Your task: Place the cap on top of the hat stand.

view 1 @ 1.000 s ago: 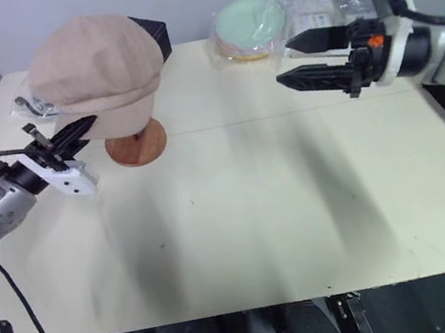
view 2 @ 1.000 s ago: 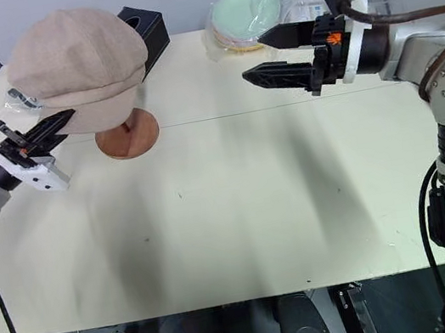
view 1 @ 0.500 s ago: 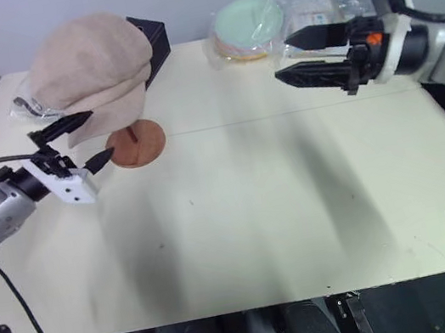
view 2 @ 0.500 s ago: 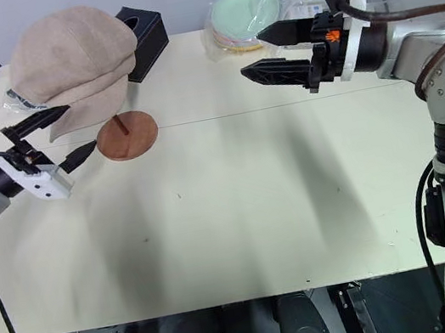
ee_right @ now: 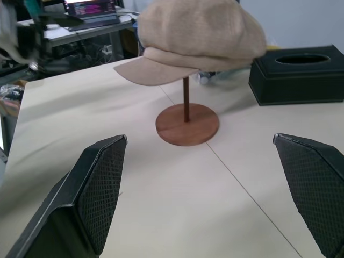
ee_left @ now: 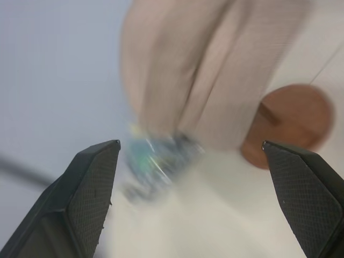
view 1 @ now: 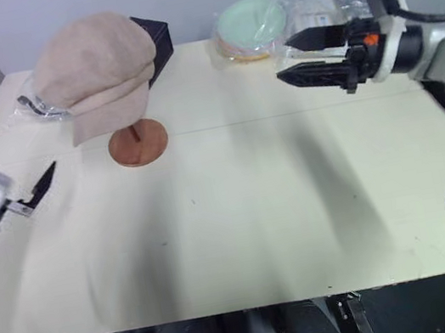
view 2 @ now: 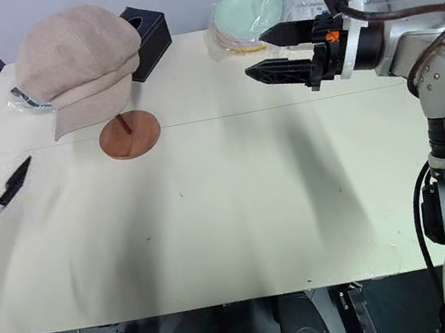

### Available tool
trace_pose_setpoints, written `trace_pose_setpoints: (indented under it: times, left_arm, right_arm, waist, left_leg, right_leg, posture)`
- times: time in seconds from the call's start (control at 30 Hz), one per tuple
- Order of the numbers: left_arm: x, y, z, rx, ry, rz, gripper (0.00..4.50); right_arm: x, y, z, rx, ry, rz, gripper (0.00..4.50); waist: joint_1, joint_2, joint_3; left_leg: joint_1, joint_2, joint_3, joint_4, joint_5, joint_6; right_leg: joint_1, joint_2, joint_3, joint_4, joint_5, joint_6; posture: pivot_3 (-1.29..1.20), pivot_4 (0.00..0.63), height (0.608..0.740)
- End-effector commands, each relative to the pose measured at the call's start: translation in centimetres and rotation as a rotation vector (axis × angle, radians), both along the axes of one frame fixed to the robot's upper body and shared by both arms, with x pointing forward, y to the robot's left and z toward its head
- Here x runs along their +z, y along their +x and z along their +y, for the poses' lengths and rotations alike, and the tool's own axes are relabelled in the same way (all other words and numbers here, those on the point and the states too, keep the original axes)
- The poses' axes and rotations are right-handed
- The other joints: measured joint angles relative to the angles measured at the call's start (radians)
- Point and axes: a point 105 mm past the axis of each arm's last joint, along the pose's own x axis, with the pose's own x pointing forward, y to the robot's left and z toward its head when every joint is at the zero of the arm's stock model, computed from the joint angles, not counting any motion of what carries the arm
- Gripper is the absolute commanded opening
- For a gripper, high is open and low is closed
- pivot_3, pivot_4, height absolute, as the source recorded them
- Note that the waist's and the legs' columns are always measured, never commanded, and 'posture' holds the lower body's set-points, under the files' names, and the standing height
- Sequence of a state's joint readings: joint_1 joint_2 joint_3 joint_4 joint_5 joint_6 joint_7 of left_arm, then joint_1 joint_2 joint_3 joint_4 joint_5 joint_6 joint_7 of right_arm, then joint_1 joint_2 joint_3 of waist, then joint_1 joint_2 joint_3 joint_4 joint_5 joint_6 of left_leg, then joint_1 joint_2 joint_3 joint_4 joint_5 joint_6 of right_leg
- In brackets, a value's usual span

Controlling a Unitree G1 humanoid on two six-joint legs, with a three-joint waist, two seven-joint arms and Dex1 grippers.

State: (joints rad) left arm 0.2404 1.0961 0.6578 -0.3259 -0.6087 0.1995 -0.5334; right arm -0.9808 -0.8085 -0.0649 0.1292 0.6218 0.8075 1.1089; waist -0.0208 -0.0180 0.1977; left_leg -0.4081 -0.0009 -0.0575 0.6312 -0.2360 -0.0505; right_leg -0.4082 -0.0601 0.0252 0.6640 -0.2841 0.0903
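No writing is legible. The cap (view 1: 97, 68) sits atop the hat stand (view 1: 138, 142), upper left. The left gripper (view 1: 10, 176), far left, and the right gripper (view 1: 300, 56), upper right, gape wide, empty.

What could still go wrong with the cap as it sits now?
1. The cap sits on the stand with its brim drooping to one side, so it may be off-centre and could slide off.
2. The stand has a thin rod and a small base; a bump from the open left hand nearby might tip it.
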Motion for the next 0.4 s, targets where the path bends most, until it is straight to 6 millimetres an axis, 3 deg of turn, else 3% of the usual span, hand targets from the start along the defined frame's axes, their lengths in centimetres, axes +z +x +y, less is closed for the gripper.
trace_pose_setpoints:
  times: [0.03,0.13,0.2,0.3,0.4]
  left_arm:
    - [3.9,-2.2,-0.3,-0.087,-0.197,0.054,4.43]
    - [7.9,-4.2,0.3,-0.157,-0.379,0.032,4.43]
    - [9.4,-5.6,0.8,-0.188,-0.436,0.041,4.43]
    - [9.6,-6.3,1.3,-0.174,-0.458,0.066,4.43]
    - [8.0,-6.6,1.9,-0.121,-0.438,0.129,4.43]
  right_arm:
    - [1.7,0.0,-0.1,0.017,-0.005,-0.061,4.50]
    - [1.9,0.6,0.0,0.027,-0.002,-0.057,4.50]
    - [2.2,0.8,0.1,0.046,0.014,-0.042,4.50]
    - [2.3,0.9,0.1,0.063,0.020,-0.032,4.50]
    - [2.0,1.0,0.4,0.077,0.009,-0.031,4.50]
  waist:
    - [-0.001,0.000,0.000]
    - [-0.001,0.000,0.000]
    - [-0.005,0.000,0.000]
    - [-0.019,0.000,0.000]
    - [-0.024,0.000,0.000]
  left_leg:
    - [0.000,-0.001,0.000,0.000,0.000,0.000]
    - [0.000,-0.001,0.000,0.000,0.000,0.000]
    - [0.000,-0.001,0.000,0.000,0.000,0.000]
    - [0.000,-0.001,0.000,-0.001,0.000,0.000]
    - [0.000,-0.001,0.000,-0.001,0.000,0.000]
  right_leg:
    - [0.000,0.001,0.000,0.000,0.000,0.000]
    - [0.000,0.003,0.000,0.000,0.000,0.000]
    - [0.000,0.004,0.000,0.000,0.000,0.000]
    - [0.000,0.003,0.000,0.000,0.000,0.000]
    - [-0.001,0.004,0.000,0.000,0.000,0.000]
  posture:
    - [0.00,0.150,0.740]
    - [0.00,0.150,0.740]
    - [0.00,0.150,0.740]
    - [0.00,0.150,0.740]
    - [0.00,0.150,0.740]
